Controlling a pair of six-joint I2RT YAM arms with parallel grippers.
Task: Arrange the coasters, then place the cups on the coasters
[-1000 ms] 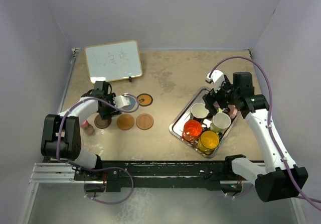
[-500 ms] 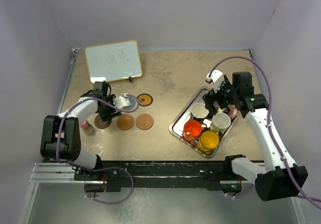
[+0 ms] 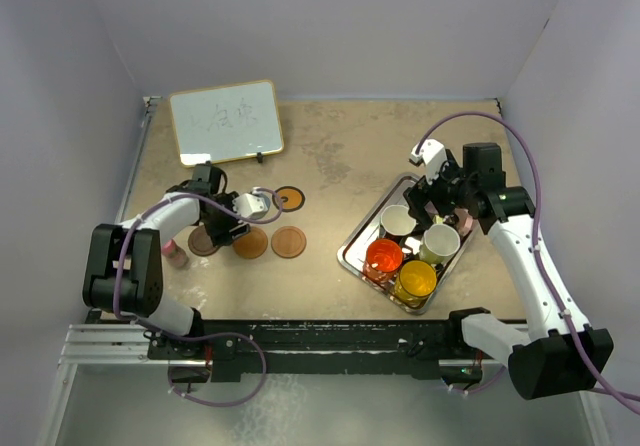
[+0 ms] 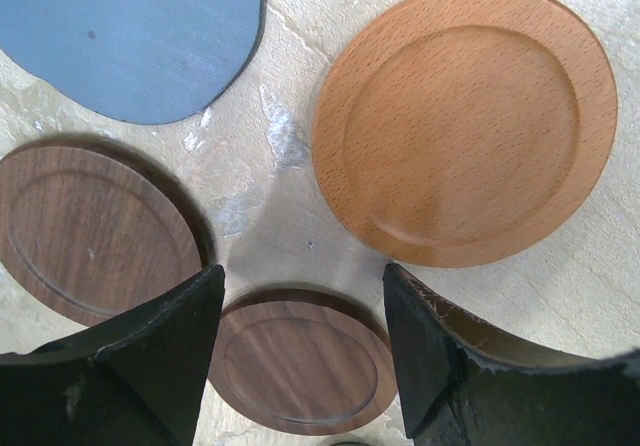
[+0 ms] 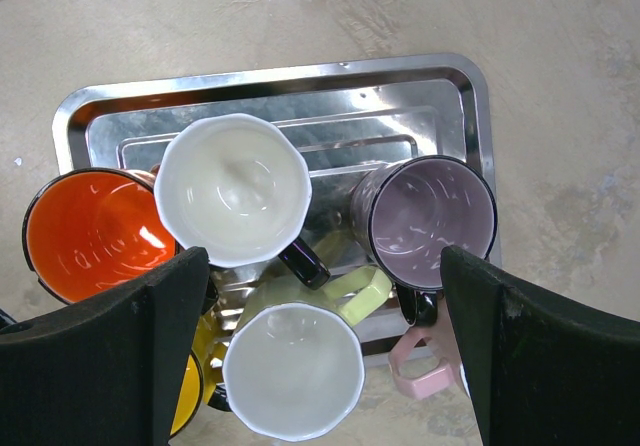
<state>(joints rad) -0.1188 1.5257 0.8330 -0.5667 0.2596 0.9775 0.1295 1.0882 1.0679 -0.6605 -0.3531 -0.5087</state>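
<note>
Left gripper (image 4: 303, 281) is hovering low at table 9 o'clock, jaws parted, gripping nothing. Wrist view: one dark brown coaster (image 4: 300, 366) is lying at 6 o'clock, in line with the gap between the fingers. Second dark brown coaster (image 4: 95, 231) is at 9, blue-grey coaster (image 4: 150, 36) at 11, tan coaster (image 4: 465, 121) at 1. All are lying flat and bunched, none stacked that I can see.

My read: it's lining up on the 6 o'clock disc to space the set out. Thin flat discs, so the pinch is looking fiddly.

Right gripper (image 5: 322, 256) is hanging over the tray (image 5: 270, 76) at table 3 o'clock, jaws spread wide, empty. It's probably parking there because mugs are going last. Sitting packed in the tray: white-inside cup (image 5: 233, 191) at 10, purple cup (image 5: 432, 221) at 2, red-orange cup (image 5: 95, 231) at 9, yellow-green cup (image 5: 292, 366) at 6.
</note>
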